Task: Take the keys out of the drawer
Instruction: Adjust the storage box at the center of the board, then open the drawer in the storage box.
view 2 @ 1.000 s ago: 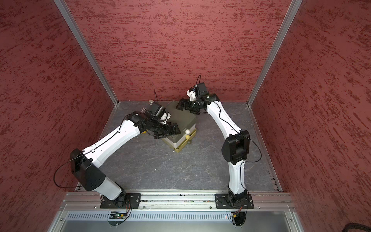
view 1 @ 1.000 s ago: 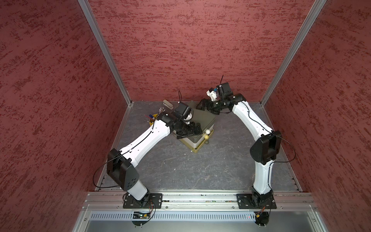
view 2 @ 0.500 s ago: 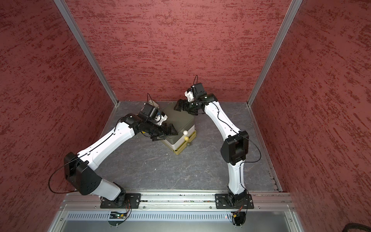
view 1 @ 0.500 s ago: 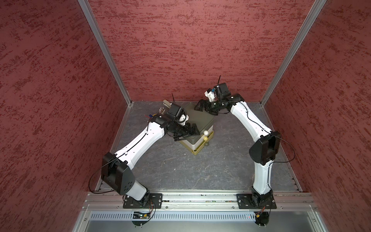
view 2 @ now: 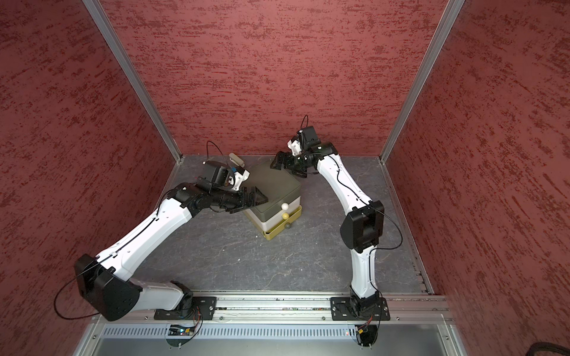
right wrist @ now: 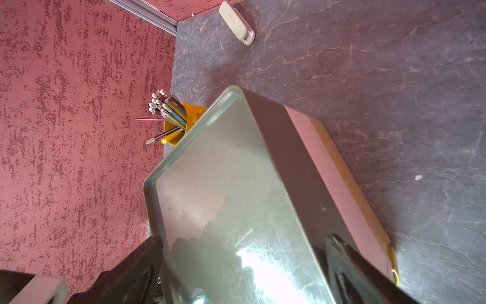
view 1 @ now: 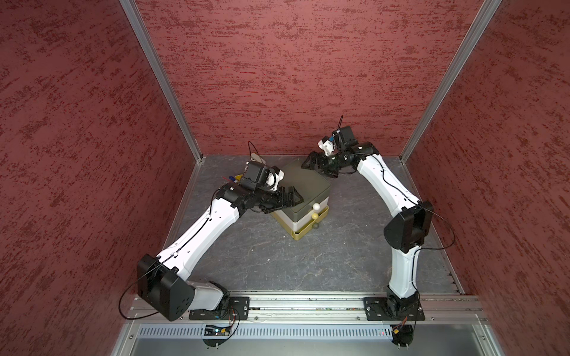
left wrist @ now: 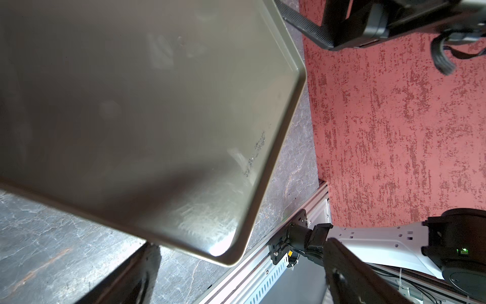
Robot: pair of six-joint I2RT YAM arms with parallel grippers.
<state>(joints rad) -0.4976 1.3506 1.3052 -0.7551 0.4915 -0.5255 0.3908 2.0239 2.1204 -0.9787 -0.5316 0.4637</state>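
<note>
Left gripper (view 1: pixel 288 202): jaws spread wide and holding nothing, poised over the near left corner of the drawer unit's lid.
Right gripper (view 1: pixel 319 168): jaws also spread wide and empty. In the right wrist view its fingers (right wrist: pixel 347 263) show either side of the lid; whether they touch it cannot be told.
Keys: none show in any view, and the insides of the drawers are hidden.
Drawer unit (view 1: pixel 308 185): a small box with an olive-green top, set at an angle towards the back of the table, between the two grippers.
Drawers: three in a stack, olive, then white, then yellow.
Bottom drawer (view 1: pixel 308 232): yellow, its front standing out a little past the two above.
Knobs: three round ones down the front, white (view 1: pixel 316 206), yellow and dark.
Pencil cup (right wrist: pixel 184 118): yellow and full of pencils, just beside the unit's left side, near the wall.
White oblong object (right wrist: pixel 236 22): lies flat near the back left corner, apart from the unit.
Table (view 1: pixel 277 262): grey with a stone pattern, enclosed by red walls.
</note>
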